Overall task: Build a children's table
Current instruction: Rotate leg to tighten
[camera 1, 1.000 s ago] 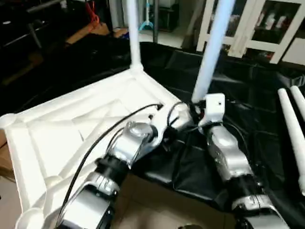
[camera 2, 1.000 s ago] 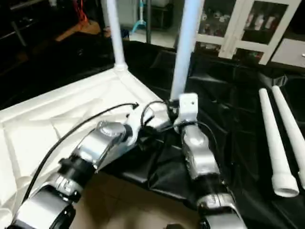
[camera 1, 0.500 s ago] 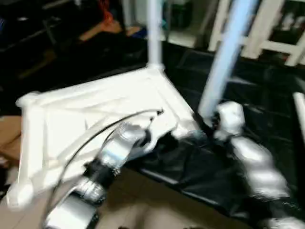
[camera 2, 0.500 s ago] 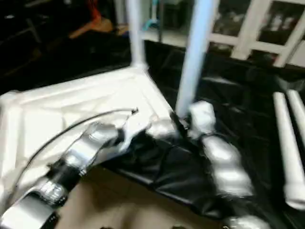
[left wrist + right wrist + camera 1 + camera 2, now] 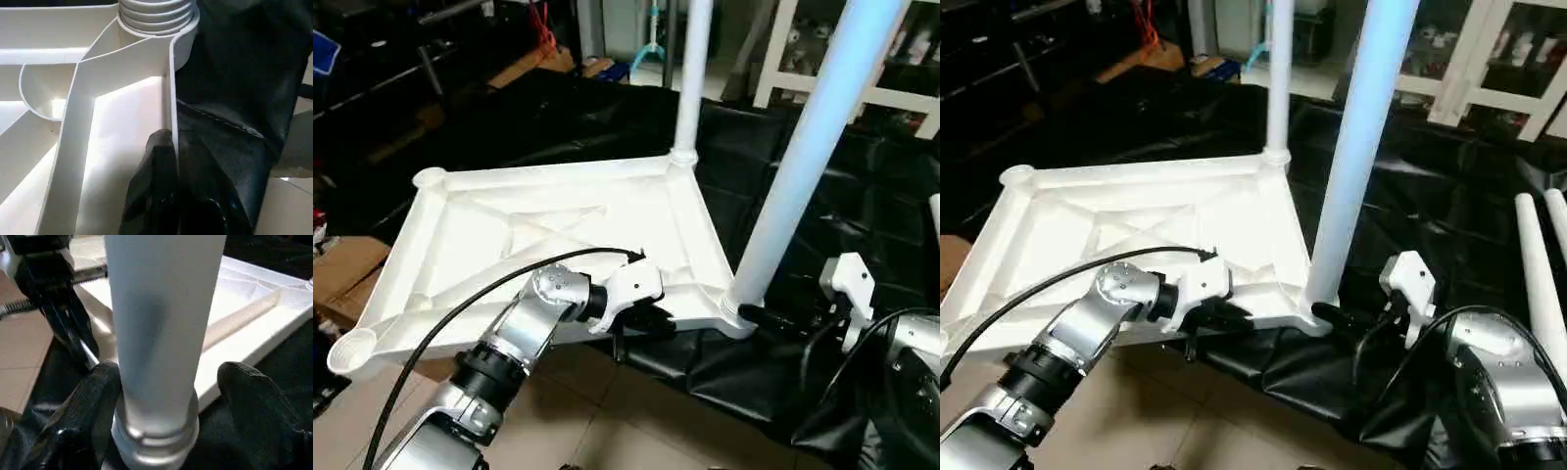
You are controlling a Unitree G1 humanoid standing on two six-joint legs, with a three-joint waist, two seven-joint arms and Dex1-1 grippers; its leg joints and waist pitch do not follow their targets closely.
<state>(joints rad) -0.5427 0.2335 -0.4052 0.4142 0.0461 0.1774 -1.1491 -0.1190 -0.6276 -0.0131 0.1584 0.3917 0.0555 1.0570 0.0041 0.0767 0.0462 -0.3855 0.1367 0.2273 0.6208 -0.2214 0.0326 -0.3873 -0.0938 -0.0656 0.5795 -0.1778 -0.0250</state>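
Observation:
The children's table top (image 5: 489, 235) lies upside down, X ribs up, half over the edge of a black-covered surface. One white leg (image 5: 691, 78) stands in its far corner socket. A second leg (image 5: 808, 157) stands in the near right socket. My left gripper (image 5: 644, 321) is shut on the top's near rim (image 5: 172, 98), one finger on each side of the wall. My right gripper (image 5: 171, 382) is open around the base of the near leg (image 5: 161, 308). Its right-hand finger (image 5: 254, 396) stands clear of the tube. Two corner sockets (image 5: 429, 178) hold nothing.
Two loose white legs (image 5: 1540, 284) lie on the black sheet (image 5: 1430, 196) at the right. A white glass-door cabinet (image 5: 1489, 59) stands behind. A cardboard box (image 5: 342, 269) sits at the left, tiled floor (image 5: 626, 411) below the table's near edge.
The head camera has shifted. My right gripper's fingers have spread apart around the near leg's base and the wrist has drawn back. My left gripper keeps its hold on the rim.

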